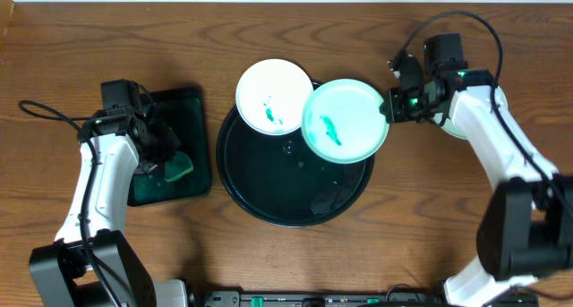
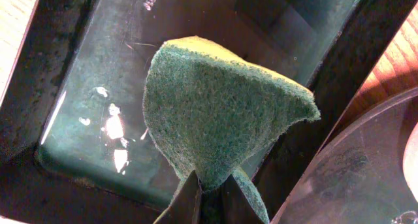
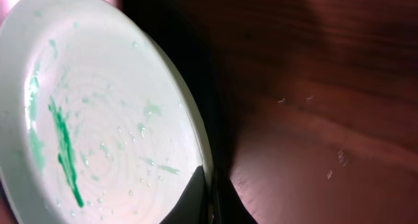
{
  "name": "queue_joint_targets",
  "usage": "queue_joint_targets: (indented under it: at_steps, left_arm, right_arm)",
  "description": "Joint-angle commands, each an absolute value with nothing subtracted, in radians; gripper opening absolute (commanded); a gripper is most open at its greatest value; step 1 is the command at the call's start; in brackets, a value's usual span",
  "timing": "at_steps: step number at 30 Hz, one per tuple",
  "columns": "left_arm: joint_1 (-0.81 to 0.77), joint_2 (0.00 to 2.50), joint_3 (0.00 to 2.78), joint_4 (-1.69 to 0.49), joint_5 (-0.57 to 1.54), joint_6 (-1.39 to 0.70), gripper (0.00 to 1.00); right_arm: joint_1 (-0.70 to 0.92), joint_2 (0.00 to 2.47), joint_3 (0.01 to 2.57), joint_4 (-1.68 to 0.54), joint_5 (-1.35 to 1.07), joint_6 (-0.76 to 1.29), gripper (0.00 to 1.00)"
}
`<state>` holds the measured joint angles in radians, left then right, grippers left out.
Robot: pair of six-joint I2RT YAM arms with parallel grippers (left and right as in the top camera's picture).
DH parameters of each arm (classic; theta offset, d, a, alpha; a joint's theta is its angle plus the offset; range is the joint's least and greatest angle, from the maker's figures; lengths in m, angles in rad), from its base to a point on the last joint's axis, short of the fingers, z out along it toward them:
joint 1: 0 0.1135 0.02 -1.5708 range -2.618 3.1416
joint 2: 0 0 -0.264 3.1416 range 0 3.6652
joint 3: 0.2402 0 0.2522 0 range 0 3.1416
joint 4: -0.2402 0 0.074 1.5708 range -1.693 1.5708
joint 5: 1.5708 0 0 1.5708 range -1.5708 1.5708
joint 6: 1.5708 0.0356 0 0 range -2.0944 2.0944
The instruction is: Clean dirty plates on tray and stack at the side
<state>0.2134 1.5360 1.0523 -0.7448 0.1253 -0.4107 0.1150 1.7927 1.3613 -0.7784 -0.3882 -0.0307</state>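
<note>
Overhead: right end effector (image 1: 390, 106) clamped on right rim of teal-smeared mint plate (image 1: 345, 121), over far right of round black tray (image 1: 269, 186). White plate (image 1: 273, 94), smeared, on tray's far-left rim. Left end effector (image 1: 169, 157) pinches green sponge (image 1: 179, 169) over rectangular tray (image 1: 192, 106), left.

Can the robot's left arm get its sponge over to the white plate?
Probably yes. The left end effector holds the sponge over the small tray, and nothing stands between it and the white plate. The mint plate covers only its right edge.
</note>
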Motion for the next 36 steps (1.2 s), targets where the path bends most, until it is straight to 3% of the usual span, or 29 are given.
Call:
queue_joint_targets:
  at_steps: [1,13,26,36]
  left_arm:
    - [0.207,1.532,1.052,-0.747,0.124,-0.393,0.07]
    - [0.065,1.529,1.053,-0.694,0.18,-0.386,0.07]
    - [-0.191,1.5,1.065,-0.695,0.409,-0.363,0.07]
    - [-0.438,1.505,1.064,-0.692,0.349,-0.379,0.07]
  right_arm:
    - [0.179,1.745,1.365,-0.827,-0.371,-0.054,0.01]
    - [0.417,1.837,1.312,-0.8,-0.306,0.058,0.01]
    - [0.427,1.919,1.312,-0.794,-0.237,0.168,0.01]
    - [0.434,1.937,1.297,-0.801,-0.236,0.168,0.01]
